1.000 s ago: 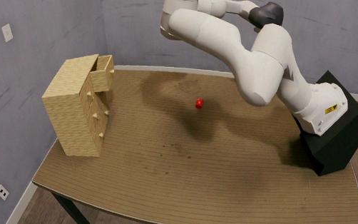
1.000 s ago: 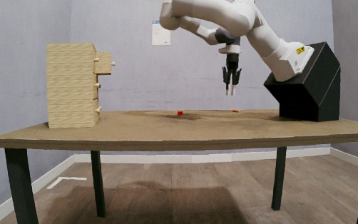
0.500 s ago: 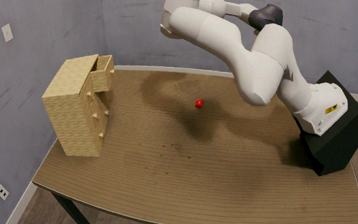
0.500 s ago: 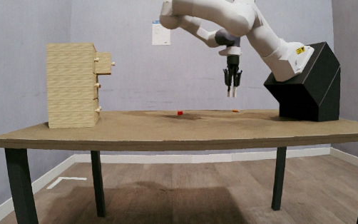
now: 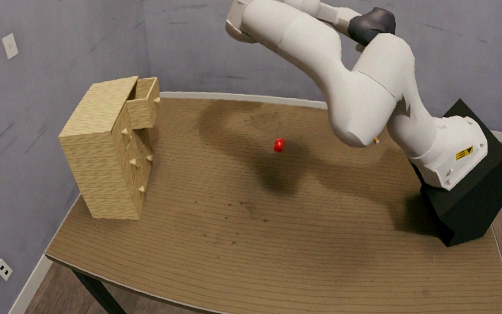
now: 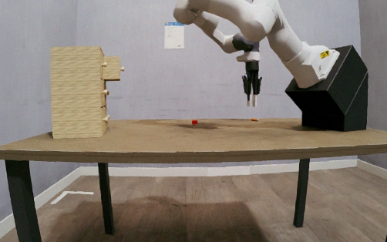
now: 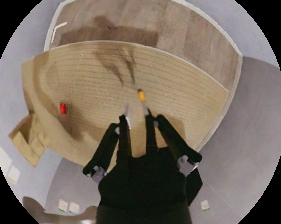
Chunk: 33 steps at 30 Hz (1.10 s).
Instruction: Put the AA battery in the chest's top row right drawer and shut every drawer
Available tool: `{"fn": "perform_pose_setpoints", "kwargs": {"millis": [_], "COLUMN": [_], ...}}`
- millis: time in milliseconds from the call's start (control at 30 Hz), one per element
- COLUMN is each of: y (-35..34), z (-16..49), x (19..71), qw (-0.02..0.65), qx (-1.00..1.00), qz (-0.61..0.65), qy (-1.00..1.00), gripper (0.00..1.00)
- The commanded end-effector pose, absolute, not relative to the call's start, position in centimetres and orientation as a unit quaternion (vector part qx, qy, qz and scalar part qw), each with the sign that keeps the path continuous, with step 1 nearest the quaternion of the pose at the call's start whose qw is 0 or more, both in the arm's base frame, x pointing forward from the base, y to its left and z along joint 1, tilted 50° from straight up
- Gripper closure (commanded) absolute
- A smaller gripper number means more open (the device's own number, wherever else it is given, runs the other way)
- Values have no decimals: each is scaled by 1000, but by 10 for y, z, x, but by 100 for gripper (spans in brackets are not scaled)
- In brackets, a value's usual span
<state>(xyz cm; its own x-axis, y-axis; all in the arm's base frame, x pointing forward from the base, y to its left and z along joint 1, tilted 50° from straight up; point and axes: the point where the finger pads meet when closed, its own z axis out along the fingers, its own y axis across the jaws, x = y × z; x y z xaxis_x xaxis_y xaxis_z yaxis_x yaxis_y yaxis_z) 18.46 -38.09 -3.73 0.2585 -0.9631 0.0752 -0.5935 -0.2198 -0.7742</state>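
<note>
The AA battery, orange with a black end (image 5: 376, 140) (image 6: 254, 119) (image 7: 141, 95), lies on the table, partly beside the arm's outline in the top view. My gripper (image 6: 251, 103) (image 7: 136, 106) is open by a narrow gap, empty, and points down well above the table near the battery. The top view does not show its fingers. The wooden chest (image 5: 94, 107) (image 6: 76, 92) stands upright at the left. Its top-row right drawer (image 5: 144, 112) (image 6: 112, 68) is pulled partly out. The other visible drawers look shut or nearly so. The open drawer's floor is hidden.
A small red object (image 5: 279, 145) (image 6: 194, 122) (image 7: 63, 108) lies on the table (image 5: 272, 240) (image 6: 171, 144) between chest and arm base. The black arm base (image 5: 477, 200) (image 6: 327, 109) stands at the right. The open drawer juts out high over the table.
</note>
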Motion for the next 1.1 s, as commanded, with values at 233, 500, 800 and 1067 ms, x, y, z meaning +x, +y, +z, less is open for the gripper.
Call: {"fn": "perform_pose_setpoints", "kwargs": {"millis": [233, 500, 800, 1067], "y": [-380, -378, -377, -376], "z": [-47, -50, -52, -53], "x": [177, 177, 177, 177], "qw": [297, 294, 292, 290], "qx": [-745, -750, -754, -757], "qz": [-307, -306, -305, -305], "qy": [513, 507, 503, 500], "gripper": [72, 72, 72, 72]}}
